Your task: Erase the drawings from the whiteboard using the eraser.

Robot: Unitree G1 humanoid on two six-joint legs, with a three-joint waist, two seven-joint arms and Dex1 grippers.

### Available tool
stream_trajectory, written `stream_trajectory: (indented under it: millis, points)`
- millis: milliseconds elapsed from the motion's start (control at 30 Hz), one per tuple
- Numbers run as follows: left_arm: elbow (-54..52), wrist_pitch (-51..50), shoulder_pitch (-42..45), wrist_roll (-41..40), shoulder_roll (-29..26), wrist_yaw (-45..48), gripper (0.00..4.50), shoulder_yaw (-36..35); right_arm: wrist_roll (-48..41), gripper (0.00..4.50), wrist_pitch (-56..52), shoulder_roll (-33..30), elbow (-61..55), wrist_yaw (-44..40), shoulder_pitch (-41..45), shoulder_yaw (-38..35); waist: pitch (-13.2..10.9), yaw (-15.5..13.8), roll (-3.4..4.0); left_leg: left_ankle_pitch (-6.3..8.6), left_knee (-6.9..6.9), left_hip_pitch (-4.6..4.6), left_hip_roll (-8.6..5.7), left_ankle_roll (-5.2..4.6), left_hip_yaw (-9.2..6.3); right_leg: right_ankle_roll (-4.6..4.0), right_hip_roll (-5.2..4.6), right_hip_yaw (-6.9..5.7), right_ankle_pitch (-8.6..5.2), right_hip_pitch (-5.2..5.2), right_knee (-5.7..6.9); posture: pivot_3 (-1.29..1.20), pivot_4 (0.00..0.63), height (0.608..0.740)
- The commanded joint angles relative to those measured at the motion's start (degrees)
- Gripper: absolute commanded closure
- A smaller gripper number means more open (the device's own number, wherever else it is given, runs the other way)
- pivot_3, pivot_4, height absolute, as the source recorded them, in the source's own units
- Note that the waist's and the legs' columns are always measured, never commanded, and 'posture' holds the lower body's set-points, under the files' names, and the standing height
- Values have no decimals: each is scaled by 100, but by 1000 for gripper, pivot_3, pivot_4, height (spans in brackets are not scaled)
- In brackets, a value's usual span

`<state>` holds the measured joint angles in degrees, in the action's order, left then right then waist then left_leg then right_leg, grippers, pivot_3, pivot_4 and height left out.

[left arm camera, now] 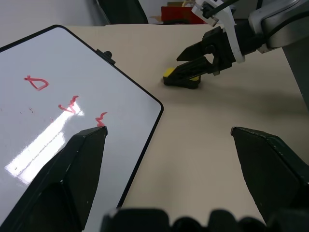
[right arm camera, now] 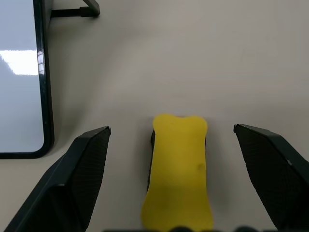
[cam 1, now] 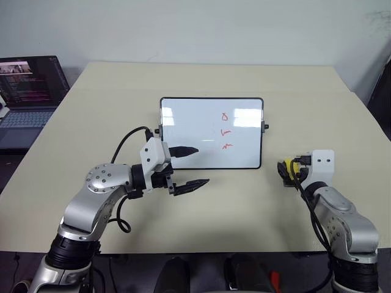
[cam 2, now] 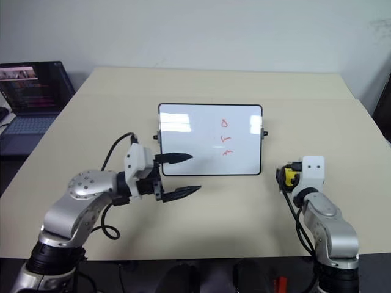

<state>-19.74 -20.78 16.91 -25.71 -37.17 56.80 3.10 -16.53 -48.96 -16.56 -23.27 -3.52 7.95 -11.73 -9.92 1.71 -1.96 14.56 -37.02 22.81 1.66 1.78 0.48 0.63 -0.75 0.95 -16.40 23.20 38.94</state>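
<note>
Nearest to the head camera is the left gripper [cam 1: 186, 167], low on the robot's left side. Its two black fingers are spread wide and hold nothing; the upper one reaches over the near left part of the whiteboard [cam 1: 183, 125], and whether it touches the surface cannot be told.

On the robot's right side, at about the same depth, the right gripper [right arm camera: 171, 181] hangs just over the eraser [right arm camera: 178, 169]. In the right wrist view its fingers are spread wide, one on each long side of the yellow block, with a clear gap on both sides, so nothing is pinched yet. The eraser lies flat on the table [cam 1: 256, 207], just beside the near right corner of the whiteboard and apart from its frame.

The eraser looks like a soft and light sponge, narrower in the middle. It will probably give a little under the fingers, so the best hold seems to be across this narrow waist, on the two long sides, with the dark underside facing down.

Farther away, the three red drawings [cam 1: 225, 130] stand in a column on the right half of the board, not erased. In the head views the right wrist housing covers most of the eraser. A laptop [cam 1: 27, 91] is cut by the far left edge.
</note>
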Motion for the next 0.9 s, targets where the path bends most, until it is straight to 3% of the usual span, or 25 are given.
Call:
stream_trajectory:
  millis: [33, 400, 533, 700, 733, 900]
  points:
    - [-182, 66, 102, -130, -60, 174, 0, -24, 6, 29, 193, -46, 27, -57, 72, -171, 0, -2, 0, 0, 0, 0, -1, 0, 0, 0, 1, 0, 0, 0, -1, 0, 150, 740]
    - [-142, 256, 68, -105, -61, 664, 0, 129, 38, 29, 377, -49, 447, -146, 176, -175, 0, 2, 0, 0, 0, 0, 2, 0, 1, 0, 25, 2, 0, 0, 0, 0, 150, 740]
    - [-145, 273, 69, -84, -22, 639, 0, 161, 91, 1233, 447, -81, 623, -173, 241, -131, 0, 2, 0, 0, -1, 0, 2, 0, 1, 0, 25, 3, 0, 0, 0, 0, 150, 740]
    - [-247, 173, 1, -67, -41, 490, 0, 128, 155, 3102, 558, -73, 857, -198, 352, -70, 0, 1, 0, 0, -1, 0, 2, 0, 1, -1, 25, 3, 1, 0, 0, 0, 150, 740]
    - [-271, 139, -33, -74, -46, 439, 0, 106, 160, 3269, 568, -73, 879, -207, 374, -64, 0, 0, 0, 0, -2, 0, 2, 0, 1, -1, 25, 4, 1, 0, 1, 0, 150, 740]
    - [-433, -122, -341, -87, -89, 13, 0, -77, 212, 3279, 664, -122, 884, -312, 421, -40, 0, 8, 0, 0, -2, 0, 3, 0, 1, -2, 25, 3, 1, 0, 2, 0, 150, 740]
